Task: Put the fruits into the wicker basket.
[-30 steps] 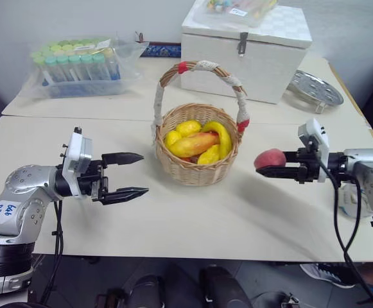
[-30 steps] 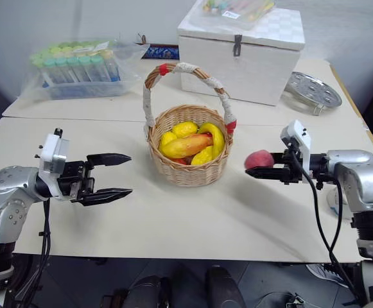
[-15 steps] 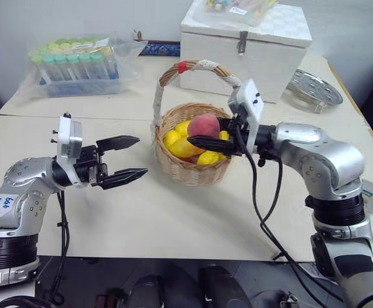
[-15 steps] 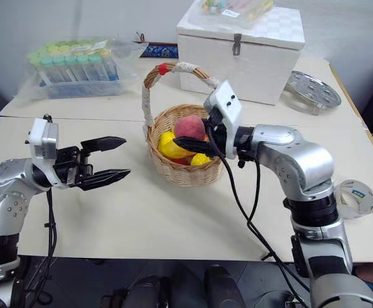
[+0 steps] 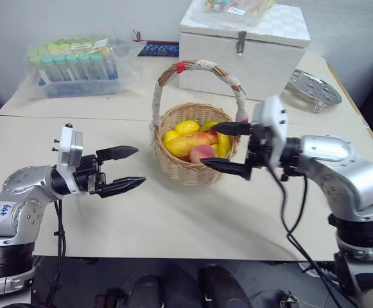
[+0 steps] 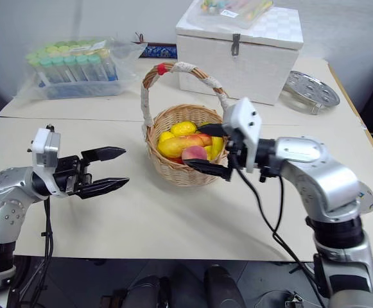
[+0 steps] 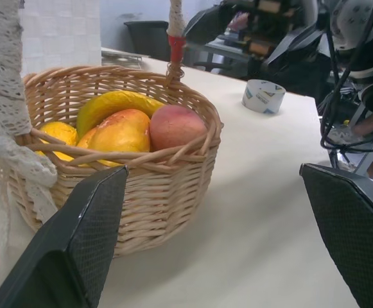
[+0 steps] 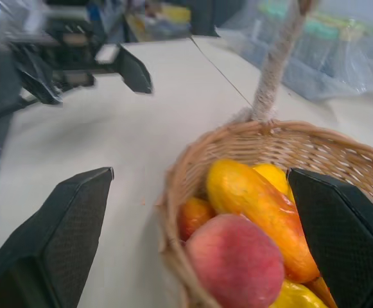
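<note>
On the left, the left claw (image 5: 127, 169) hovers over the pale surface (image 5: 173, 218), its black fingers spread and empty, as a second ago. In the middle, the round tan woven wicker basket (image 5: 196, 172) holds yellow lemons (image 5: 187, 127), a banana (image 5: 223, 140), an elongated yellow-to-red mango (image 5: 187, 143) and now the small round pink-red peach (image 5: 202, 153), resting against the near rim. On the right, the right claw (image 5: 233, 148) has carried that peach over and let go; its fingers stand wide apart at the rim. No fruit shows outside, so the task looks finished.

The right end effector (image 5: 225, 148) carried the peach (image 5: 203, 153) into the wicker basket (image 5: 192, 173) and spread apart.
</note>
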### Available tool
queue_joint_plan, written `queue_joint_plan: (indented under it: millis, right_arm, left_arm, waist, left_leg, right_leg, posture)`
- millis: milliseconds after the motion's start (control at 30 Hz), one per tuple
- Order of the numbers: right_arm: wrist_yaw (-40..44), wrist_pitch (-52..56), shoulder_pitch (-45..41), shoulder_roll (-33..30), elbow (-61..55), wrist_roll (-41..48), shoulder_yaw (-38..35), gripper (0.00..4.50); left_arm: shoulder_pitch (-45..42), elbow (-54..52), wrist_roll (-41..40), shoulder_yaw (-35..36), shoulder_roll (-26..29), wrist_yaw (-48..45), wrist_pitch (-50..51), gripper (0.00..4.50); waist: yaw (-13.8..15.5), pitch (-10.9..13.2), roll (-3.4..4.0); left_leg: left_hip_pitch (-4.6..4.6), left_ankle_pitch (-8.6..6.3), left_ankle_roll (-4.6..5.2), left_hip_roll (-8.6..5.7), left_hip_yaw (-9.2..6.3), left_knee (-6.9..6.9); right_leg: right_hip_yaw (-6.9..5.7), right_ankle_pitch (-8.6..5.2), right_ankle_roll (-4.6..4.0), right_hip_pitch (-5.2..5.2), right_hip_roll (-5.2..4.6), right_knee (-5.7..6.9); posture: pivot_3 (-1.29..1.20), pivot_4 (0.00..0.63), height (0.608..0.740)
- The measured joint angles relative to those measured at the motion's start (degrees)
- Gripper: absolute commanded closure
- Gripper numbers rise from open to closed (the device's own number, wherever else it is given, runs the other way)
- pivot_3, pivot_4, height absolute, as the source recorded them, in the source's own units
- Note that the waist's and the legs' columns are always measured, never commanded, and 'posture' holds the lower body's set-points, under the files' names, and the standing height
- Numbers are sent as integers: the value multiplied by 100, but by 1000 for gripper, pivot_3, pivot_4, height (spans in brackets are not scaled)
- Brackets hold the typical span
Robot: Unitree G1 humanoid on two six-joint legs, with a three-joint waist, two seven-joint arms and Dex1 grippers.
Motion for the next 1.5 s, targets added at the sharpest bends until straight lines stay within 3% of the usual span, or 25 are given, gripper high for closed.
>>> queue_joint_plan:
  millis: [133, 233, 367, 500, 600, 900, 967, 1100, 1333, 1500]
  right_arm:
    - [518, 77, 592, -805, 151, 190, -332, 35]
    - [703, -497, 373, -890, 1083, -210, -317, 35]
    - [800, -1409, -534, -529, 2688, -810, -219, 35]
    - [1090, -1911, -1300, 86, 3578, -1142, 264, 35]
    - [1408, -2047, -1647, 312, 4046, -1444, 743, 674]
    - [1848, -2267, -1994, 637, 4736, -1727, 930, 3692]
    - [1884, -2134, -1882, 569, 4578, -1615, 771, 4329]
    - [1538, -1499, -1181, 276, 3699, -1147, 101, 4329]
    - [-426, -625, 8, 142, 1788, -162, -2168, 4329]
    - [-1061, -766, 924, -40, 1694, -318, -2912, 4329]
  left_arm:
    - [100, -15, -75, 236, 105, 87, 47, 0]
    - [71, -48, -104, 229, 37, 189, 40, 0]
    - [-68, -74, -131, 188, 18, 217, 60, 0]
    - [-264, -83, -133, 37, 22, 177, 110, 0]
    - [-364, -64, -132, -33, 26, 160, 110, 0]
    - [-272, -58, -132, -68, 14, 278, 113, 0]
    - [-225, -167, -131, -71, 0, 321, 103, 0]
    - [-265, -209, -129, -70, -89, 418, 27, 0]
    - [-427, -173, -109, -252, -205, 462, -75, 0]
    - [-590, -17, -65, -392, -199, 300, -87, 0]
  waist:
    - [0, 0, 0]
    - [-37, 0, -1]
    - [-51, 1, -1]
    - [-55, 2, 1]
    - [-47, 2, 1]
    - [-38, 2, 1]
    - [-29, 2, 1]
    - [22, 2, 1]
    - [29, 2, 1]
    - [31, 2, 1]
  left_leg:
    - [14, -1, 2, -1, -2, -1]
    - [25, 1, 4, -1, 7, -1]
    - [25, 6, -3, 3, 12, -3]
    - [20, 7, -5, 3, 13, -7]
    - [19, 7, -4, 1, 13, -3]
    - [17, 6, -2, 1, 9, 0]
    - [15, 6, -2, 1, 7, 0]
    - [8, 5, -1, -1, 0, 1]
    - [8, 6, -4, 0, -2, 0]
    - [14, 7, -5, -2, 6, -1]
  right_leg:
    - [0, 0, 0, 20, 0, -13]
    - [5, 0, 0, 26, 3, -14]
    - [11, 0, 0, 11, 13, -3]
    - [16, 0, 0, -1, 12, 8]
    - [16, 0, 0, -1, 7, 8]
    - [11, 0, 0, 0, 3, 14]
    - [10, 0, 0, 0, 2, 14]
    - [2, 0, 0, 1, -2, 10]
    - [2, 0, 0, 5, 4, 8]
    - [10, 0, 0, 8, 10, 4]
  posture:
    - [0, 150, 740]
    - [0, 150, 740]
    - [0, 150, 740]
    - [0, 150, 740]
    - [0, 150, 740]
    - [0, 150, 740]
    - [0, 150, 740]
    - [0, 150, 740]
    - [0, 150, 740]
    - [0, 150, 740]
